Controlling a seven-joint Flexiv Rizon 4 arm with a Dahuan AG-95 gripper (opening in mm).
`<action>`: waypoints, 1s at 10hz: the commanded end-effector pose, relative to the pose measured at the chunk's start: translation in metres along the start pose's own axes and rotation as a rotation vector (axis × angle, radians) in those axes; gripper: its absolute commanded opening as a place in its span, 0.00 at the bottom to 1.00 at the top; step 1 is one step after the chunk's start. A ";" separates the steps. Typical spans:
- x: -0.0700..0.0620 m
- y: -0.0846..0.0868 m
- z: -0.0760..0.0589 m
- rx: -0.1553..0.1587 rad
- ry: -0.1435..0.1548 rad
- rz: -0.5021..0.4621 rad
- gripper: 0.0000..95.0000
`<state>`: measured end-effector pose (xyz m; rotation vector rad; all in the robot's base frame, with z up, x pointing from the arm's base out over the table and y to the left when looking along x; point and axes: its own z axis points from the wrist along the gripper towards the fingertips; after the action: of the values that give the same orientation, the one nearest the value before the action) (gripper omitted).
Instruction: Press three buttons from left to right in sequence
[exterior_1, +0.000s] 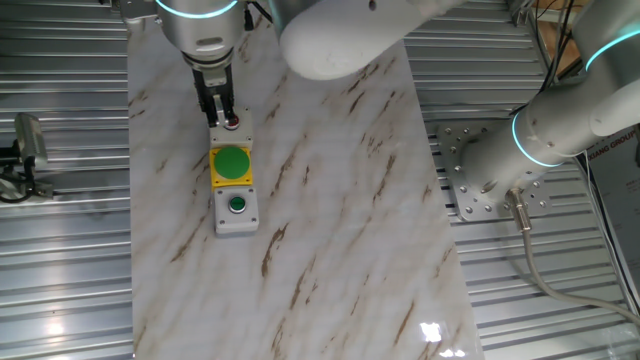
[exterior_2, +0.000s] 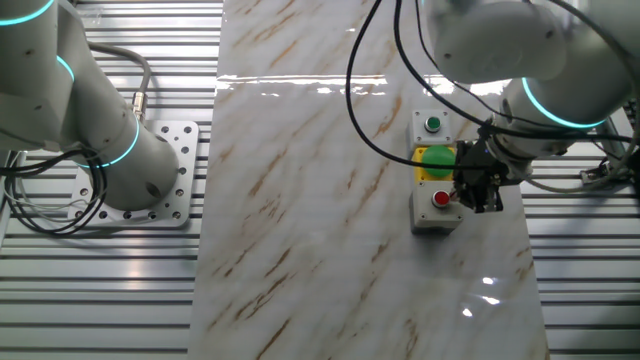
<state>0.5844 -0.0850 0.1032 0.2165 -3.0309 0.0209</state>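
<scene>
Three button boxes lie in a row on the marble board. In one fixed view the grey box with the small red button (exterior_1: 233, 123) is farthest. The yellow box with the large green button (exterior_1: 231, 163) is in the middle. The grey box with the small green button (exterior_1: 237, 205) is nearest. My gripper (exterior_1: 218, 112) points down at the red button's box and covers part of it. In the other fixed view the gripper (exterior_2: 474, 192) sits just right of the red button (exterior_2: 441, 198). Contact with the button is not discernible, and no view shows a gap or contact between the fingertips.
The marble board (exterior_1: 330, 220) lies on a ribbed metal table. My own arm's base (exterior_1: 560, 130) stands on a bolted plate to the board's side. My own arm's white link (exterior_1: 350, 35) hangs over the board's far end (exterior_2: 390, 90). Cables trail near the gripper.
</scene>
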 end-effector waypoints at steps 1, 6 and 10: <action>-0.002 0.000 0.000 -0.003 0.010 0.001 0.00; 0.012 0.004 0.002 -0.006 -0.001 0.009 0.00; 0.014 0.005 0.002 -0.011 -0.004 0.007 0.00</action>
<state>0.5707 -0.0826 0.1030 0.2056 -3.0331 0.0053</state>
